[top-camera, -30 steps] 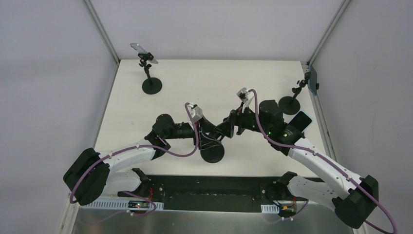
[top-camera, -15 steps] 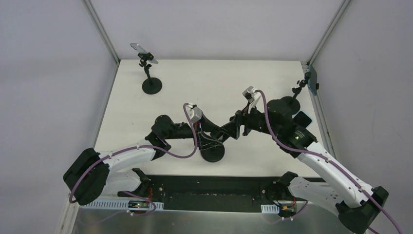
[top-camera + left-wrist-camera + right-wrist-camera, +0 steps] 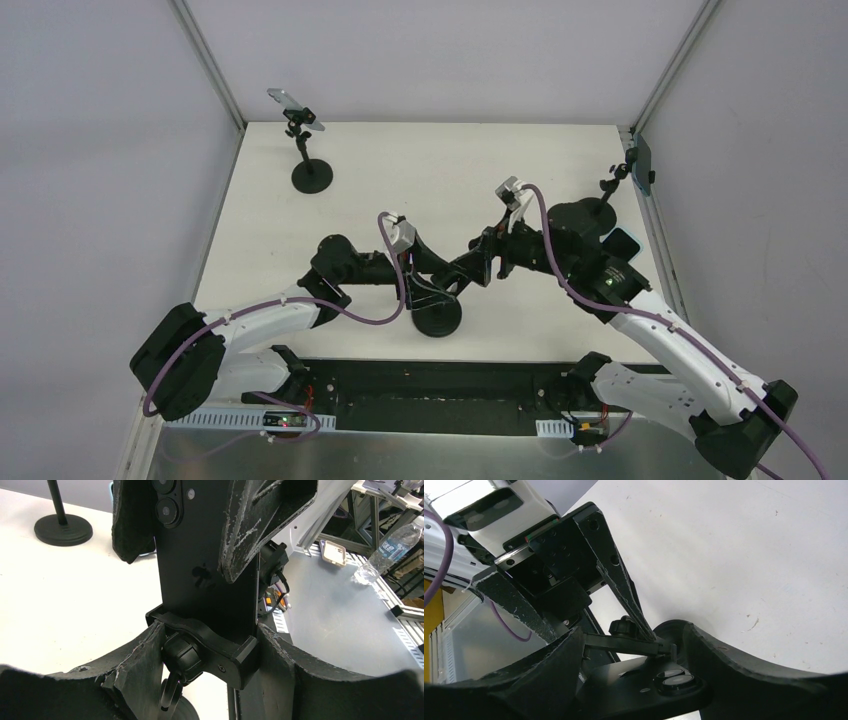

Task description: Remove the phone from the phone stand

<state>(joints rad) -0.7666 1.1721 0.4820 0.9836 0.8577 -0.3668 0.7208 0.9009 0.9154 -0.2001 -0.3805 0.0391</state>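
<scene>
In the upper left of the overhead view a spare stand (image 3: 311,176) sits on the table (image 3: 420,170), well apart from the work. Just left of centre, the left end effector (image 3: 432,288) is about half closed around the phone stand (image 3: 440,322). In its wrist view its fingers (image 3: 132,667) press against either side of the cradle (image 3: 227,652), apparently to pin the stand so it cannot lift or tip. The phone (image 3: 205,565) sits in that cradle with its lower end seated and its camera lenses toward the top of the frame. Right of centre, the right end effector (image 3: 482,265) is clamped, fairly wide, on the phone's upper part with one finger on each long edge. That looks like the hold for drawing the phone out of the cradle. At the far right a second spare stand (image 3: 598,212) stands near the table's edge.
</scene>
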